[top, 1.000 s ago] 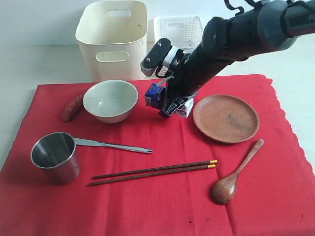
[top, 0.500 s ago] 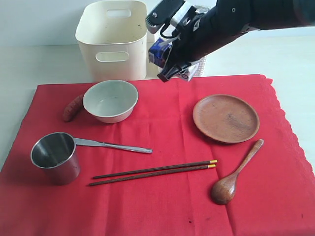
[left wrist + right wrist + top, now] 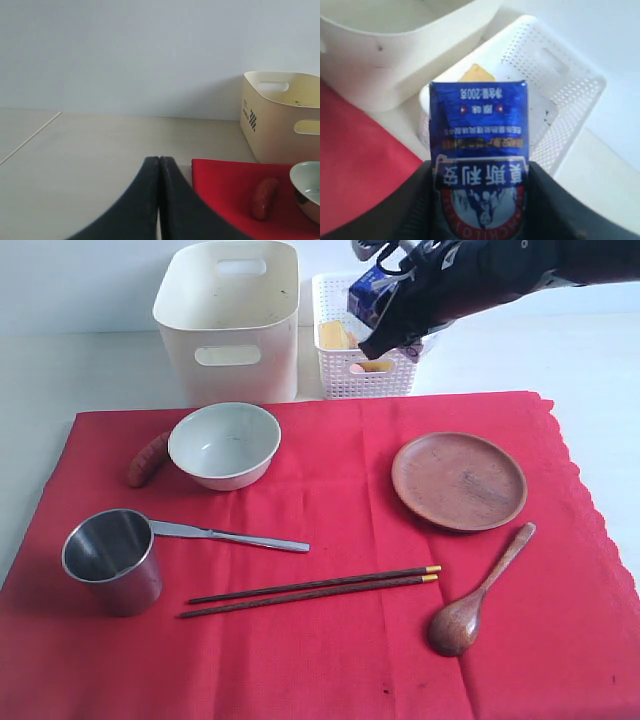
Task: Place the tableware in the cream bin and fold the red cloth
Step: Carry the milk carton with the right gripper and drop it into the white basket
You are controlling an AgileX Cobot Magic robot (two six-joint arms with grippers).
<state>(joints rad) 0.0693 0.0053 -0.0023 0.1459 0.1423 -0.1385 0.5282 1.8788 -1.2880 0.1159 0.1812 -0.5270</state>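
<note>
We hold blue milk carton [image 3: 479,145] in right gripper [image 3: 385,325]; white perforated basket [image 3: 365,380] under it, cream bin [image 3: 230,320] beside. Red cloth [image 3: 330,660], cream bowl [image 3: 224,445] lie lower, apart. Our left gripper [image 3: 159,200]: jaws pressed together, empty.

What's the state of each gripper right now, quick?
Left gripper: closed, holding nothing.
Right gripper: closed on the blue milk carton.

Bright even light, soft faint shadows, pale table [image 3: 80,370] washed out, close-up milk carton [image 3: 479,150] slightly soft
</note>
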